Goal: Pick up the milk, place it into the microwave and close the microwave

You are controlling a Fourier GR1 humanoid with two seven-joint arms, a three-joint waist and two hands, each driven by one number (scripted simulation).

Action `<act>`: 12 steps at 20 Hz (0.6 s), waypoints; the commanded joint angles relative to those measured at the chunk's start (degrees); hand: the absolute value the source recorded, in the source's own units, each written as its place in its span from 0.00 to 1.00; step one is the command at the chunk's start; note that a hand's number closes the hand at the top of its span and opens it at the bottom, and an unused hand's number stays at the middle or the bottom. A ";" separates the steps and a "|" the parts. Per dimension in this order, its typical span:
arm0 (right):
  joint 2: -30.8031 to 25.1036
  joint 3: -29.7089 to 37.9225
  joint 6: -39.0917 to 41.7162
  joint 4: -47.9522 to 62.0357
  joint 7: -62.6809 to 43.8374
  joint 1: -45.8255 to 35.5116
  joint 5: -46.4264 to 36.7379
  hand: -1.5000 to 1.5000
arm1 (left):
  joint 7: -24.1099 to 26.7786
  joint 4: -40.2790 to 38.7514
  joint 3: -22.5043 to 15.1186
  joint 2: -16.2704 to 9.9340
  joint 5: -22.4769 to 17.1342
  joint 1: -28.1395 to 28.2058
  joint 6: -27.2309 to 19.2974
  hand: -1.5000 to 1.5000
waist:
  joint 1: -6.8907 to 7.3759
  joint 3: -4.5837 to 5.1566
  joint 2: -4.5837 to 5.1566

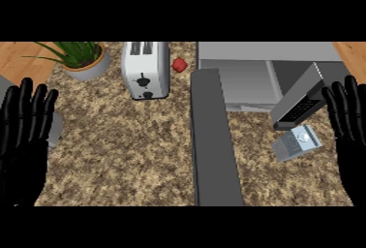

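The milk [297, 144] is a small grey-blue carton with a white cap. It lies on the speckled counter [121, 155] at the right, just in front of the microwave [250, 80]. The microwave is a grey box at the back right with its cavity exposed. Its long dark door [214, 145] is swung out toward the front, left of the milk. A keypad panel [300, 109] slants above the carton. My right hand [346, 121] shows at the right edge, fingers straight up, open, a little right of the milk and apart from it. My left hand [25, 135] is open at the left edge.
A silver toaster [145, 70] stands at the back centre, left of the microwave door. A small red object [180, 64] lies between toaster and microwave. A potted plant [82, 60] sits at the back left. Wooden surfaces show in both back corners.
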State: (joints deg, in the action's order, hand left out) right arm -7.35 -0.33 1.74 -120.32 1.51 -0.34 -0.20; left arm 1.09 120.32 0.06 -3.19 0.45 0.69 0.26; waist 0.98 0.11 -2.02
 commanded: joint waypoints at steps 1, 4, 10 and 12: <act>-1.17 2.02 2.80 -3.18 0.11 2.20 3.35 0.00 | -1.18 2.44 0.33 0.01 0.22 0.11 -0.48 0.00 | -1.05 -0.12 1.93; -6.82 10.52 8.82 -4.47 -1.26 3.52 12.92 0.00 | 1.28 -5.12 -1.16 0.79 2.53 -1.36 -0.58 0.00 | -1.54 -0.13 1.97; -11.74 15.88 16.58 1.48 -5.98 7.31 25.57 0.00 | 2.72 -9.03 -4.08 3.13 -9.89 4.12 -5.75 0.00 | -1.77 -0.09 2.02; -11.04 15.53 17.08 -0.89 -7.93 10.10 26.47 0.00 | 3.02 -2.44 -6.19 3.15 -10.42 11.61 -4.14 0.00 | -1.15 -0.09 1.83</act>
State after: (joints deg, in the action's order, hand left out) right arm -16.78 13.06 16.00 -118.87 -2.46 6.40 20.70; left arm 3.63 115.61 -3.60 -0.52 -7.38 7.34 -3.00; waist -0.21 0.01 -0.14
